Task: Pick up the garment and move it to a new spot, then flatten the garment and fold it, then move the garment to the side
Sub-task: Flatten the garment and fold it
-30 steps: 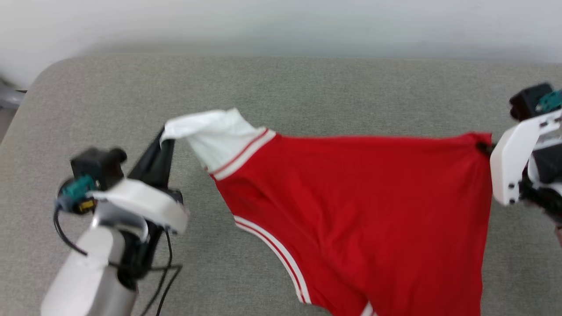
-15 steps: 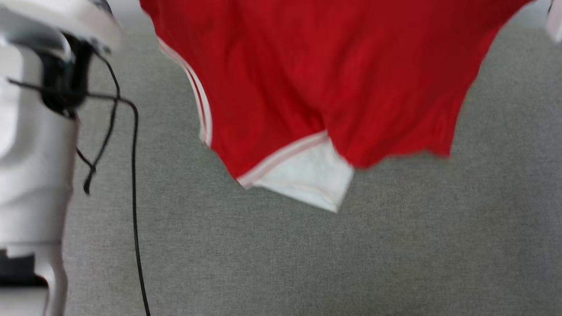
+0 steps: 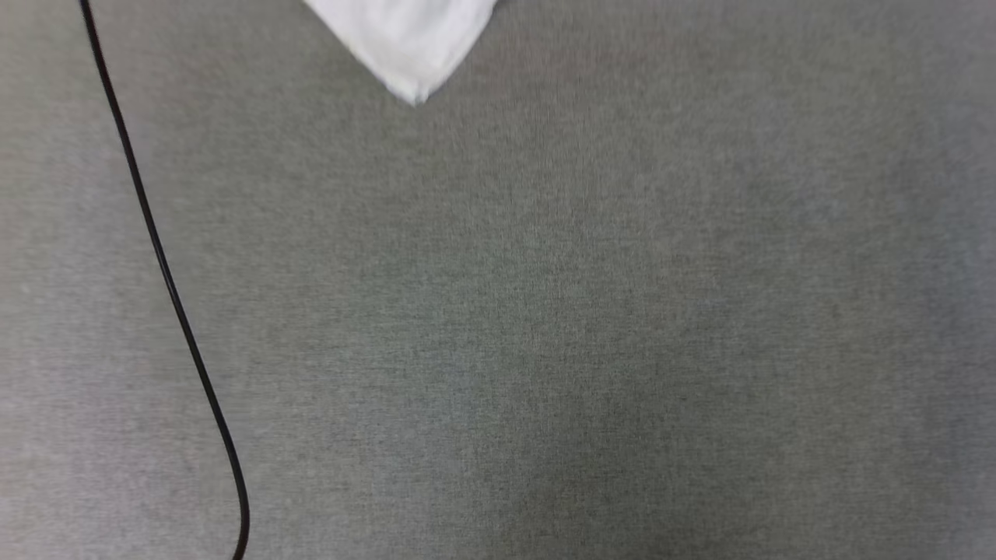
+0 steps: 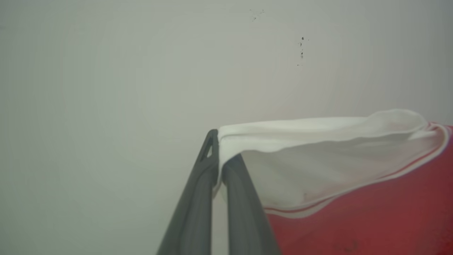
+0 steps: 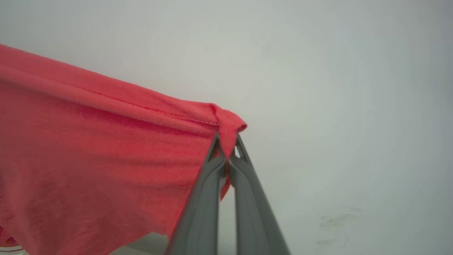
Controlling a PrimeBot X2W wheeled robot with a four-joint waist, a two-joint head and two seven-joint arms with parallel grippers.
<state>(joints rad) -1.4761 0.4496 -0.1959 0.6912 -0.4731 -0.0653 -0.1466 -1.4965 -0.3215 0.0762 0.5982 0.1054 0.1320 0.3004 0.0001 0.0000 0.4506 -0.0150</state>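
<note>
The garment is a red T-shirt with white sleeves, held up in the air by both arms. In the left wrist view my left gripper [image 4: 218,148] is shut on the edge of a white sleeve [image 4: 318,156], with the red body [image 4: 371,219] and stripe trim hanging to the right. My right gripper [image 5: 226,148] is shut on a corner of the red fabric [image 5: 88,159], which drapes away to the left in the right wrist view. In the head view the tip of the garment's white sleeve [image 3: 408,39] hangs at the top edge over the grey surface.
A grey fabric surface [image 3: 545,311] spreads under the head camera. A thin black cable [image 3: 167,280] runs down its left side. Both wrist views face a pale plain wall [image 4: 106,88] behind the held shirt.
The head view has swung down over the grey surface. The shirt and both arms have slid up out of it, leaving one white sleeve tip at the top.
</note>
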